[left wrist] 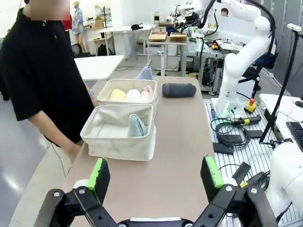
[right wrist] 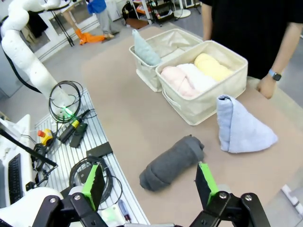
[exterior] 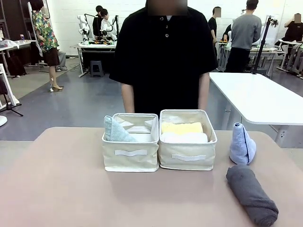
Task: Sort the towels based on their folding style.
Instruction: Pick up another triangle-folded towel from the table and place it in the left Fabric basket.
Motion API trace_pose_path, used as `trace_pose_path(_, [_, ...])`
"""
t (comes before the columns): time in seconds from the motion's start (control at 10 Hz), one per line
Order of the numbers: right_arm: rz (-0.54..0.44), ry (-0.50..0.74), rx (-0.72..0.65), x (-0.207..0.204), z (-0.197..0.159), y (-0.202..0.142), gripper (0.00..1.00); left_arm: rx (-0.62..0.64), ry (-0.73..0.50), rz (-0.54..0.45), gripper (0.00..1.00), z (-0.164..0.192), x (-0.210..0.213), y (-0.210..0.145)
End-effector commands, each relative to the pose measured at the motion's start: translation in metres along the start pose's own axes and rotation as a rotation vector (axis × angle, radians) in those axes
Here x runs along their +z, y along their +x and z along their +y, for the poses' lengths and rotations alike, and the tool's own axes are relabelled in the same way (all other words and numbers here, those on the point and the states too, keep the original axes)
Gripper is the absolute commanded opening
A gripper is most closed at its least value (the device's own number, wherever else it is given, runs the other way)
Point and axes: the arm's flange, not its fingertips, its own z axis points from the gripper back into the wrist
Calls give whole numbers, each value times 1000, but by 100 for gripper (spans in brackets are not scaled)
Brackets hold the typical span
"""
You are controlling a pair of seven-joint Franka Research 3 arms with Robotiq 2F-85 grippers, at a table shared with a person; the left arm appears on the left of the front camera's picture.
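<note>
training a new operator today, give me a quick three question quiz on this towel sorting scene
1. True or false: the dark grey rolled towel lies inside a bin.
2. How many rolled towels lie in the right bin? A one; B three; C five.
3. Fill in: the light blue towel is folded as a ___.
Key: 1 false; 2 B; 3 cone.

Table (exterior: 61, 189) lies open at left; 2 bins (exterior: 130, 163) block the middle, dark grey towel (exterior: 251, 194) the right.
</note>
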Motion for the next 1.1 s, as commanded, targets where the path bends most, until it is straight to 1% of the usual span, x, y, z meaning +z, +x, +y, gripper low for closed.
trace_pose_path(0.0, [-38,14,13,-1,-1,2,100,-8,30,24,100,-3,-2,3])
trace_pose_path(0.2, [-38,14,13,-1,-1,2,100,-8,30,24,100,-3,-2,3])
trace_pose_path(0.3, [0,0,0,0,0,0,100,-8,30,24,100,-3,-2,3])
trace_pose_path(0.4, [123,-58,45,-12,30,22,100,-8,30,24,100,-3,-2,3])
trace_pose_path(0.5, [338,-134,28,-40,37,41,100,-8,30,24,100,-3,-2,3])
trace_pose_path(0.6, [532,-231,25,-71,37,61,100,-8,30,24,100,-3,-2,3])
trace_pose_path(0.7, [639,-284,41,-96,34,76,100,-8,30,24,100,-3,-2,3])
trace_pose_path(0.8, [723,-291,64,-123,32,87,100,-8,30,24,100,-3,-2,3])
trace_pose_path(1.0, [792,-262,117,-181,24,102,100,-8,30,24,100,-3,-2,3])
